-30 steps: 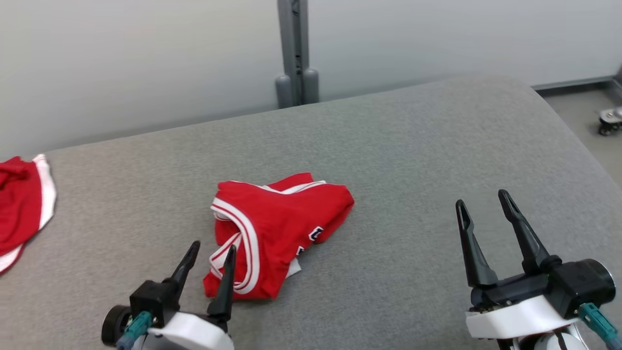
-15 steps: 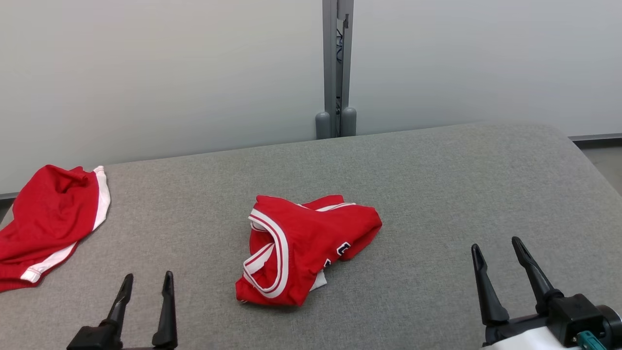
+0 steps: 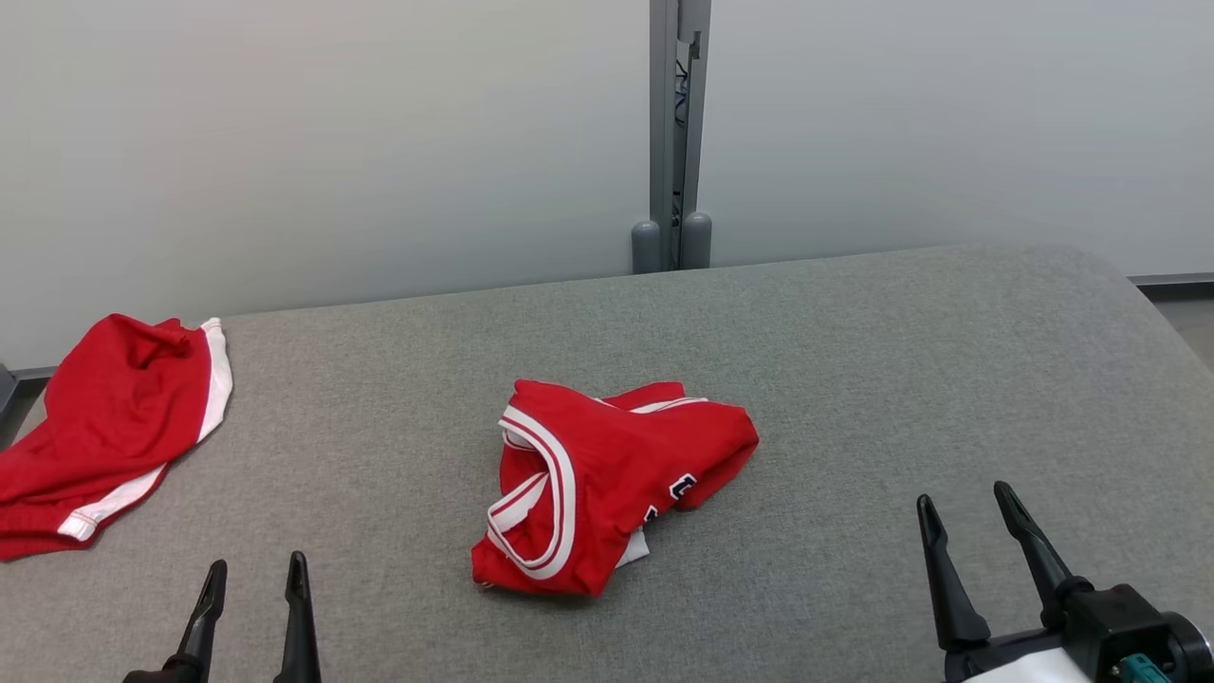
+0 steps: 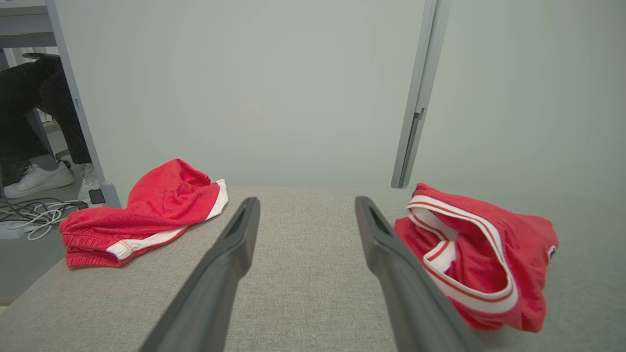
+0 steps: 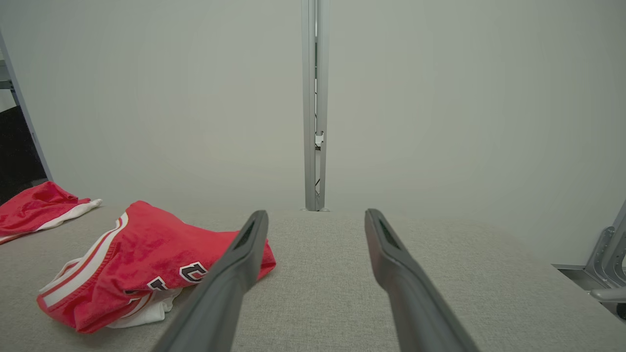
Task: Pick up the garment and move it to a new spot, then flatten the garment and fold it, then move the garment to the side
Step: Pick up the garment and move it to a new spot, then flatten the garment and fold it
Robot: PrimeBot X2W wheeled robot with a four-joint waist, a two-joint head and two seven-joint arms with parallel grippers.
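Head view: your left hand [image 3: 258, 562] sits at the bottom left, fingers spread wide, nothing between them. Right hand [image 3: 961, 493] at the bottom right, same story: spread wide and empty. Both are low over the grey worktop [image 3: 854, 379] and clear of any cloth.

The red jersey [image 3: 607, 484] lies crumpled mid-worktop, between the two hands and a bit further back. White-and-red trim loops on its left side, dark lettering peeks out on the right, and a white scrap pokes from under the near edge. It's bunched, not flat, with no clean fold. In the left wrist view it lies just past the finger on that view's right. In the right wrist view it's off to the left, partly behind the left finger.

Red shorts [image 3: 114, 417] with a white stripe lie heaped at the worktop's far left edge, well apart from the jersey. I can't tell whether they belong to your job. I'd take the central jersey as the target.

Progress, my read: the jersey may already be at its new spot, or may not have been touched; the pictures don't settle that. Flattening, folding and the move to the side all look outstanding. You'd need to reach in and grip an edge, likely the trim, before spreading it out.
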